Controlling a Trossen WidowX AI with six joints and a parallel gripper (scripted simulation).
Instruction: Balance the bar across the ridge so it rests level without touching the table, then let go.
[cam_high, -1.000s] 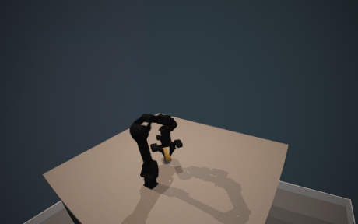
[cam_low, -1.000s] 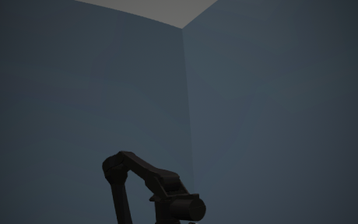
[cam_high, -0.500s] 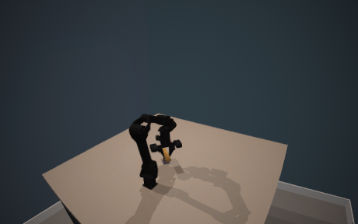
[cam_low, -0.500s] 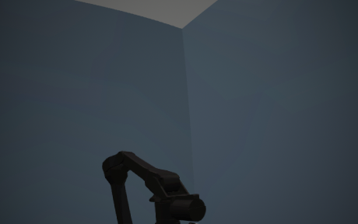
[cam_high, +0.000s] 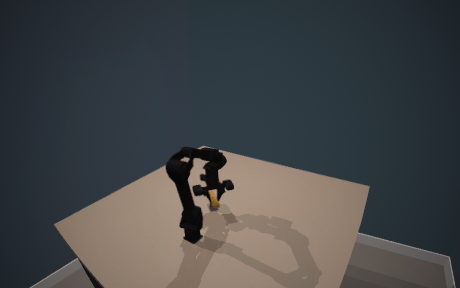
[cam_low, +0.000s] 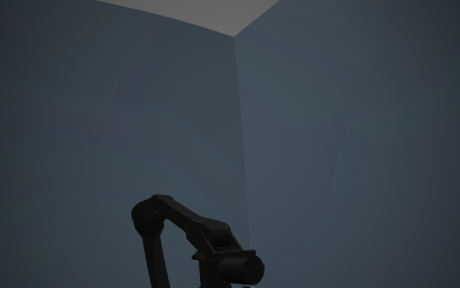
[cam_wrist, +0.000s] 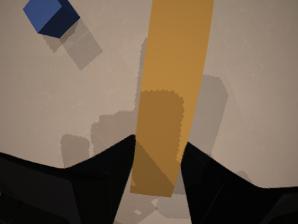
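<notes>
The orange bar is long and flat. In the wrist view it runs from the bottom middle up past the top edge, so its far end is out of view. My gripper is shut on the bar near its near end, with one black finger against each long side. In the top view the bar shows small below the gripper's body, low over the table. Its height and whether it is level cannot be told. I cannot make out the ridge for certain in any view. The exterior view shows only the arm, not the fingers.
A blue block stands on the table at the upper left of the wrist view, apart from the bar. Shadows of the arm fall across the table. The arm's base stands at the near side of the gripper in the top view.
</notes>
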